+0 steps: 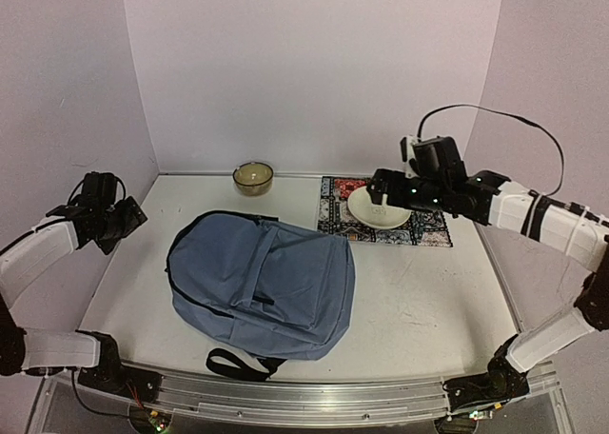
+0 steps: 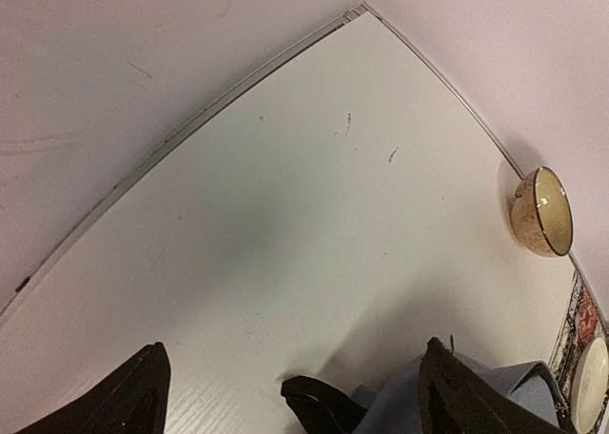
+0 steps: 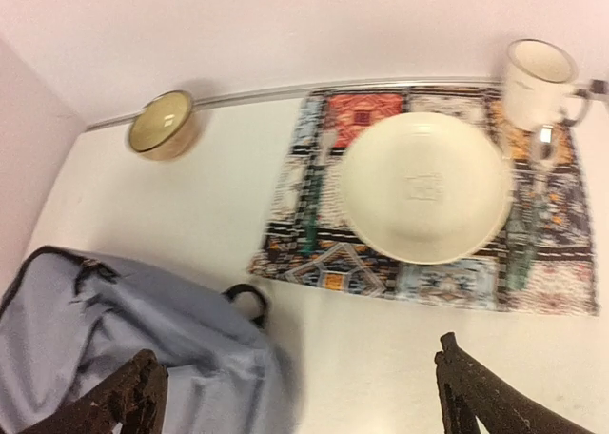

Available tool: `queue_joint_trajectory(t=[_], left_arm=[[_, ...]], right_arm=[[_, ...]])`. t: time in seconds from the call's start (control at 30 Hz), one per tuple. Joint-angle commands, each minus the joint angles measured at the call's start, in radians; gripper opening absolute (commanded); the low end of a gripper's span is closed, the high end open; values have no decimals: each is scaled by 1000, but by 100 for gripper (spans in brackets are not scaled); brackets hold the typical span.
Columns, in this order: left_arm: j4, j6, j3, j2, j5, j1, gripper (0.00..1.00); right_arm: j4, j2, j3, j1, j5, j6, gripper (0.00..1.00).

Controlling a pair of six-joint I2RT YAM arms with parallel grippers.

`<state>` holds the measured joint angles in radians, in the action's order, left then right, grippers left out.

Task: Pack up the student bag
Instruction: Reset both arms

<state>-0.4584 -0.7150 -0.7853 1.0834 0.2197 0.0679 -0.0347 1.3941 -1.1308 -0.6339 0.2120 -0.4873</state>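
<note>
Holds the left tool (image 1: 131, 215) spread wide and empty above the left side of the surface (image 1: 428, 291). Holds the right tool (image 3: 300, 401) spread wide too, empty, above the plate (image 1: 379, 208) on the patterned mat (image 1: 428, 229) at far right. Shows the backpack (image 1: 266, 286) lying flat at centre-left, with a small bowl (image 1: 253, 176) beyond it.

L arm (image 1: 38, 253): base at near-left corner, forearm angled up along the left side, wrist bent inward. L hand (image 1: 128, 220) held up, pointing inward & down, fingers (image 2: 143, 396) spread wide, gripping nothing. R arm (image 1: 533, 215): elbow out at far right, forearm reaching in toward centre-back. R hand (image 1: 379, 188) raised, tilted down, jaws wide apart too, gripping nothing.
</note>
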Motion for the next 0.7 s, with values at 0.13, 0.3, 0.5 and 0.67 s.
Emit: queue_joint_trajectory(t=[0.13,0.3,0.5,0.67], left_arm=[[62,225,-62,-106,-272,-119,100],[87,298,-59,-192,-206,-2,99],[108,357,3,-406,-61,95,100],[131,366,54,-507,-20,94,99]], right_arm=[[135,-422,224,92,347,41,98],[163,-667,309,92,437,48,98],[164,-856,405,92,468,76,98],[162,-916,458,92,485,92,98]])
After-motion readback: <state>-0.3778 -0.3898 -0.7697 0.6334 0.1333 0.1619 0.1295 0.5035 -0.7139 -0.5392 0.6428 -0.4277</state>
